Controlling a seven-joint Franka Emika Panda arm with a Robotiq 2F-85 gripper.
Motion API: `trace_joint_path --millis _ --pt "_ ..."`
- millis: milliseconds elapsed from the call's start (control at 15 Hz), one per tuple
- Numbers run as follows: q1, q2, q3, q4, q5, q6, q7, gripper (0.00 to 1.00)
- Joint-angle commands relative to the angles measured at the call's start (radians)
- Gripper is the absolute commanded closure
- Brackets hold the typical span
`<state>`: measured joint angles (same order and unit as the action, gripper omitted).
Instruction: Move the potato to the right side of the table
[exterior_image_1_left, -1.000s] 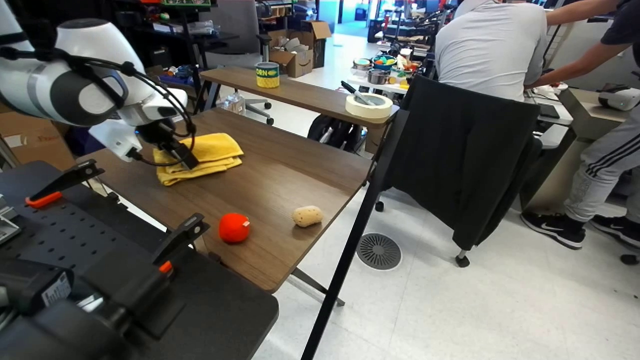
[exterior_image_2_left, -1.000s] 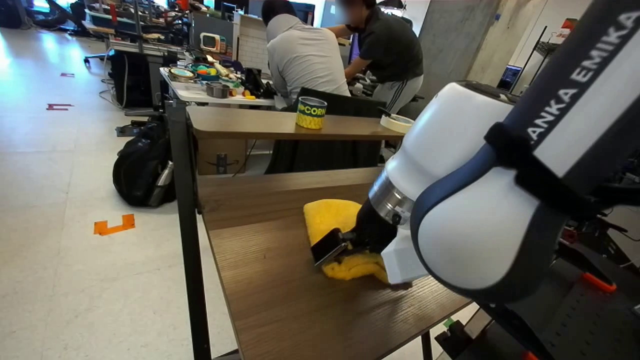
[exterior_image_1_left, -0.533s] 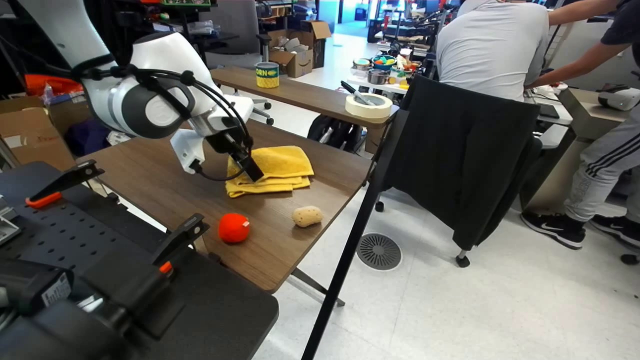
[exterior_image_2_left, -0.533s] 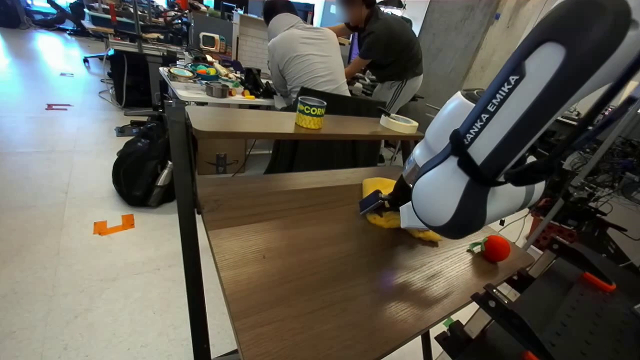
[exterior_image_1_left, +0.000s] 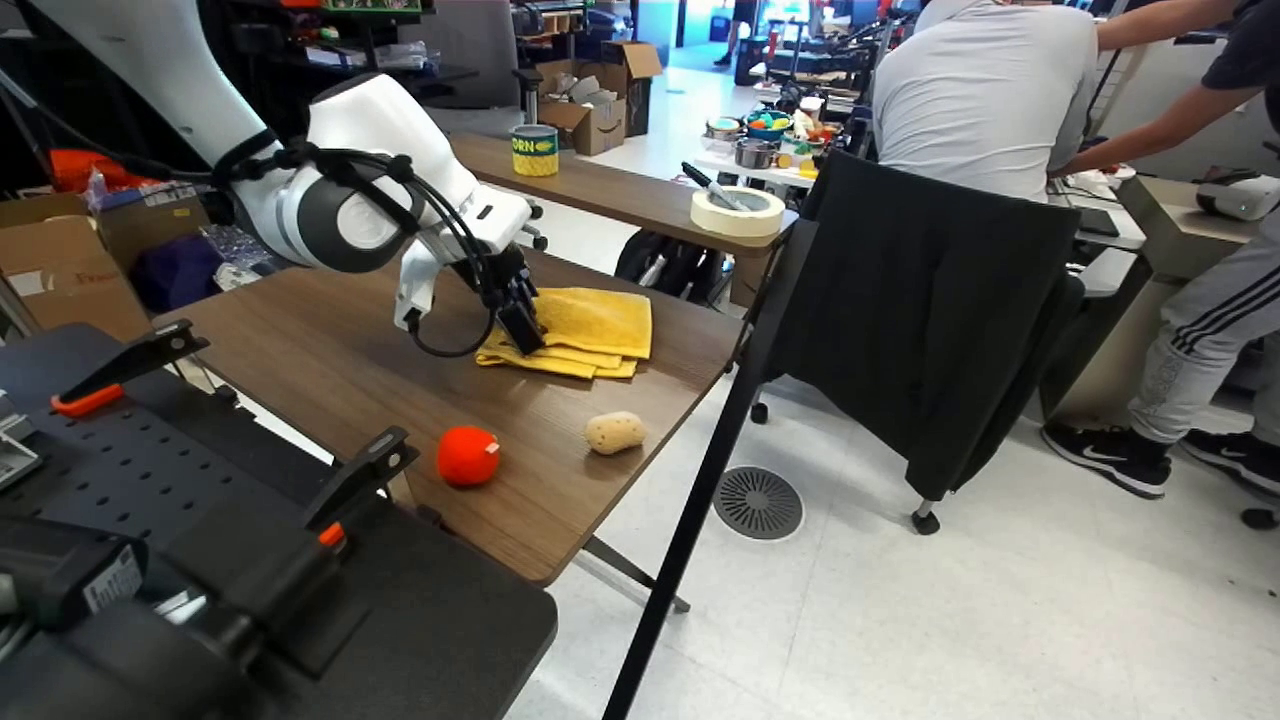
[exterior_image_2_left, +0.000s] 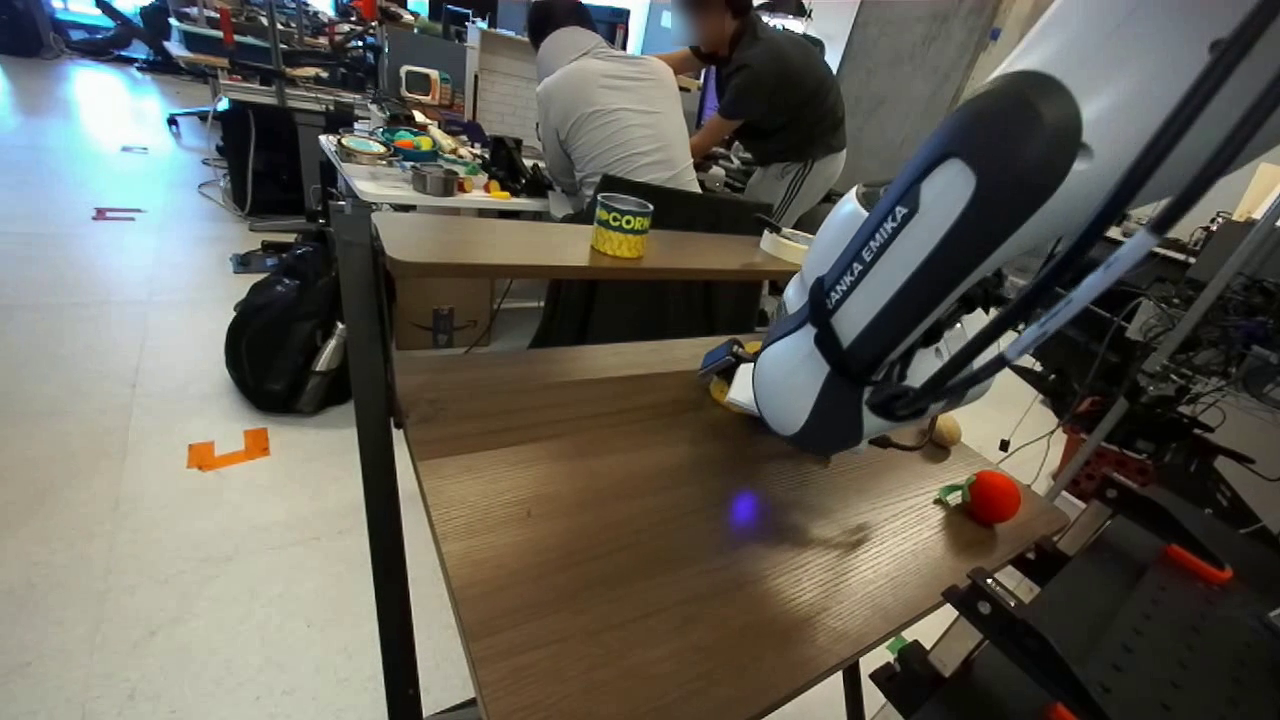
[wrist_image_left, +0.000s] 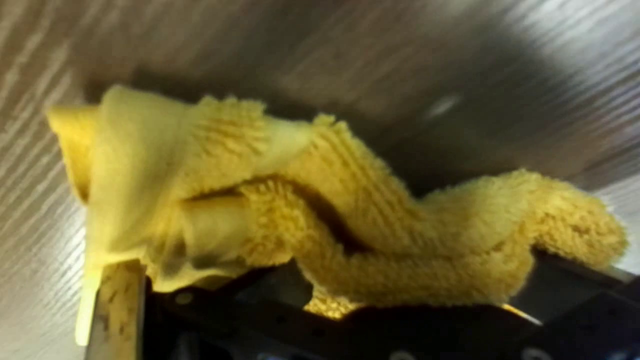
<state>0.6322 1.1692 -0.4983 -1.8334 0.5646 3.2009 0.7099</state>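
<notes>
The potato (exterior_image_1_left: 615, 432), a tan speckled lump, rests on the brown table (exterior_image_1_left: 380, 350) near one edge. In an exterior view it shows beyond the red ball as a tan lump (exterior_image_2_left: 946, 431), partly behind the arm's cable. My gripper (exterior_image_1_left: 525, 330) is low at the folded yellow cloth (exterior_image_1_left: 600, 325), apart from the potato. In the wrist view my gripper (wrist_image_left: 420, 280) has its fingers spread wide, and the cloth (wrist_image_left: 425, 240) bunches across and between them without visible pinching. The potato is out of the wrist view.
A red ball (exterior_image_1_left: 468, 457) with green leaves sits near the table's edge, beside the potato. Behind runs a raised plank (exterior_image_1_left: 620, 190) bearing a corn can (exterior_image_1_left: 535, 150) and a tape roll (exterior_image_1_left: 737, 212). A clamp (exterior_image_1_left: 362, 475) grips the black cart (exterior_image_1_left: 420, 620) alongside.
The arm has swept across the table toward the potato's end, and the yellow cloth has slid along with the gripper. The potato and red ball have stayed put. The fingers' opening looks unchanged.
</notes>
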Motion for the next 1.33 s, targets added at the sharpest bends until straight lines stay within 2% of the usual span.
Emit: trace_joint_path --millis 0,67,200,267,400,533,667,800,1000,1133,1267 --pt "0.089 0.224 -0.141 0.127 0.055 -0.072 0.215 0.0" --pt "0.105 0.247 -0.176 0.129 0.046 -0.099 0.268 0.0" --pt "0.092 0.243 -0.183 0.135 0.005 -0.153 0.333 0.0" --pt "0.075 0.217 -0.156 0.136 -0.024 -0.139 0.326 0.0" --pt "0.034 0.099 -0.036 0.1 -0.08 -0.045 0.236 0.0" --pt "0.063 0.05 0.001 0.058 -0.117 0.024 0.208 0.0" --pt "0.095 -0.018 0.066 -0.003 -0.131 0.1 0.164 0.0" --pt "0.101 -0.09 0.157 -0.053 -0.132 0.173 0.099 0.0" --pt "0.057 -0.172 0.332 -0.103 -0.149 0.272 -0.013 0.0" --pt "-0.03 -0.23 0.474 -0.144 -0.2 0.319 -0.095 0.0" --pt "-0.163 -0.28 0.617 -0.182 -0.29 0.312 -0.172 0.0"
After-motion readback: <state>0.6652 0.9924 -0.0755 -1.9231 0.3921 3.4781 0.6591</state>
